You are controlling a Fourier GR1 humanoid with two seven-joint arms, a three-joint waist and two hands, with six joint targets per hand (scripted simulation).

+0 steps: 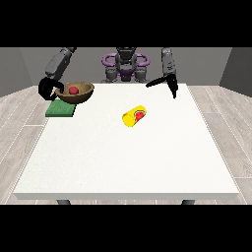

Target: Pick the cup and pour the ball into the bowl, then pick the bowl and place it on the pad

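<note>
Bowl being held near the pad.
The hand at the view's left (47, 88) is curling round the brown bowl (82, 94) holding the red ball (73, 90), near the green pad (60, 110); the yellow cup (134, 116) is lying mid-table; the hand at the view's right (171, 84) is hanging with straight fingers.

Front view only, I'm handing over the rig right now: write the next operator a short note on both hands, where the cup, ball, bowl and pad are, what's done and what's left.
Hand at the view's left: curled round the rim of the brown bowl, holding it near the green pad; whether it touches the pad is unclear.
Hand at the view's right: hangs above the table's far edge, holding nothing, fingers pointing down.
Red ball: inside the bowl.
Yellow cup: lying on its side mid-table, mouth towards the camera.
Done: the pour, and the bowl picked up.
Left: settle the bowl on the pad and let go.
</note>
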